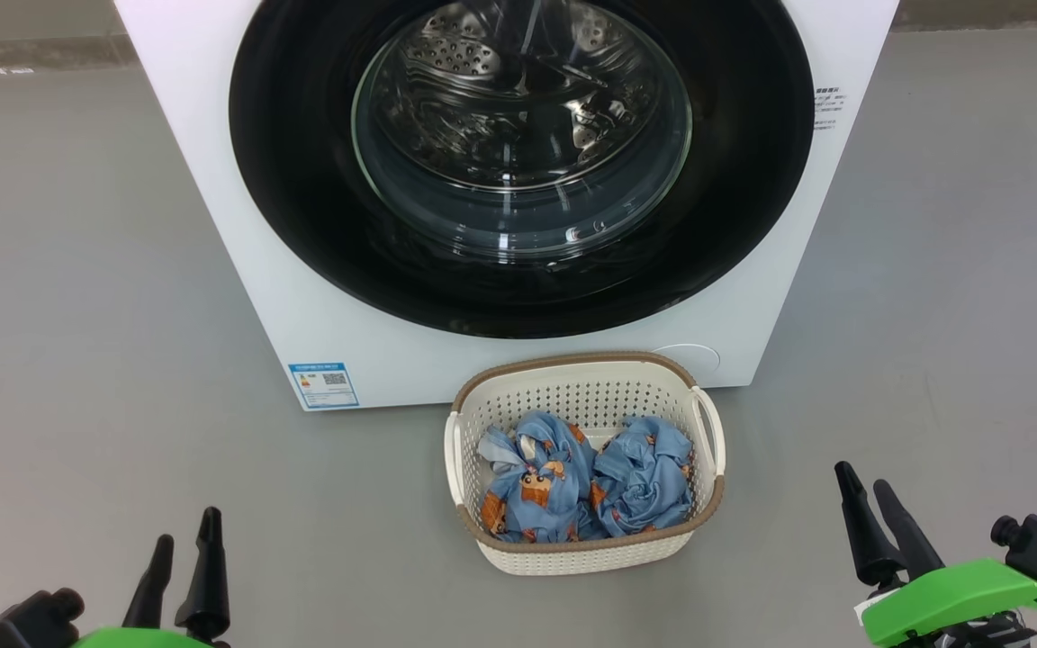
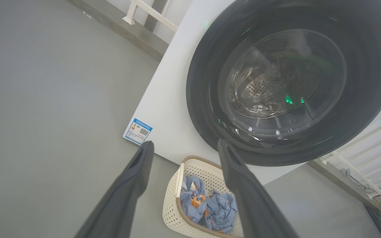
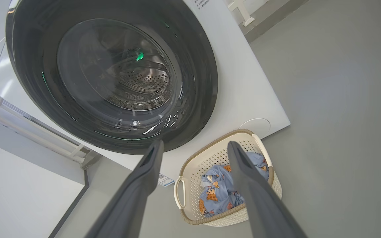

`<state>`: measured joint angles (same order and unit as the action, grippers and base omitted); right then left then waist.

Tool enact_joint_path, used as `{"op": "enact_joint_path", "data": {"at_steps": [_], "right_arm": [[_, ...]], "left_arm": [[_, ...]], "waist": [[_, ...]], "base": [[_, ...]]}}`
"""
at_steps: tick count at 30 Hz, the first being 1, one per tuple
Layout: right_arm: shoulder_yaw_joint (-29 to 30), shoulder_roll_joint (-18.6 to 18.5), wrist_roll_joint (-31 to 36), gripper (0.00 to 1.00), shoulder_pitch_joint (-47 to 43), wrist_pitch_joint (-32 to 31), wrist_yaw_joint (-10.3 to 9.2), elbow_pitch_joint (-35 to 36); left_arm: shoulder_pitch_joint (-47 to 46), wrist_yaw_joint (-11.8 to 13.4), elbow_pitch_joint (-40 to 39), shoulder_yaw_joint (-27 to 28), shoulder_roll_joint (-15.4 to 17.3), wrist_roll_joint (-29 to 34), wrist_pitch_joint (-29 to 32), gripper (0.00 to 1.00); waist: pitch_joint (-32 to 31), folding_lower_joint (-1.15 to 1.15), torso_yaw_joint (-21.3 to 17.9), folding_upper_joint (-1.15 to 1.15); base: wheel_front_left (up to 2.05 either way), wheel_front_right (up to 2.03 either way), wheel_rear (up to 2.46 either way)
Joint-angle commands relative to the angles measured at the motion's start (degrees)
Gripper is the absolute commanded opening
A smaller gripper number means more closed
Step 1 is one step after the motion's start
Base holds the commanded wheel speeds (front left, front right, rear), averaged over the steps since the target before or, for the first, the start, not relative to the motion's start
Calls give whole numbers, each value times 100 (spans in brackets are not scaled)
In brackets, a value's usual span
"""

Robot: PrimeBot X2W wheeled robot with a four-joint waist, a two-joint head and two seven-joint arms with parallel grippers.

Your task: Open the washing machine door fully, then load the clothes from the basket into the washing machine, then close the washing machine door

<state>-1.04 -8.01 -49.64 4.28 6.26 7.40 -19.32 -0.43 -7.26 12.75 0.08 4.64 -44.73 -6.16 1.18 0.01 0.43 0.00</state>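
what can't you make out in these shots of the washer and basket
Washing machine: its top is cut off by the head view's top edge.
Blue label: the print is too small to read in the head view.
Basket: its floor is hidden under the clothes in the head view.
Drum: its inside is partly veiled by reflections on the door glass in the head view.

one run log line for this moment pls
door: shut | clothes: both bundles in basket | left gripper: open, empty | right gripper: open, empty | stage: door not yet opened
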Motion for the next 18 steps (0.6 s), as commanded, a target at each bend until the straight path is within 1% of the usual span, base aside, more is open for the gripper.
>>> {"op": "enact_joint_path", "data": {"at_steps": [1,10,18], "right_arm": [[-115,-123,227,100,275,110,6,142],[-200,-183,704,100,325,244,6,143],[-289,-269,1215,100,369,395,7,135]], "left_arm": [[-240,-14,-194,92,143,255,-114,100],[-267,-16,-241,45,207,756,-249,100],[-281,-18,-286,3,252,1340,-401,100]], "waist": [[6,0,-1,0],[37,0,-1,0],[29,0,11,0]], "base": [[0,0,0],[0,0,0],[0,0,0]]}}
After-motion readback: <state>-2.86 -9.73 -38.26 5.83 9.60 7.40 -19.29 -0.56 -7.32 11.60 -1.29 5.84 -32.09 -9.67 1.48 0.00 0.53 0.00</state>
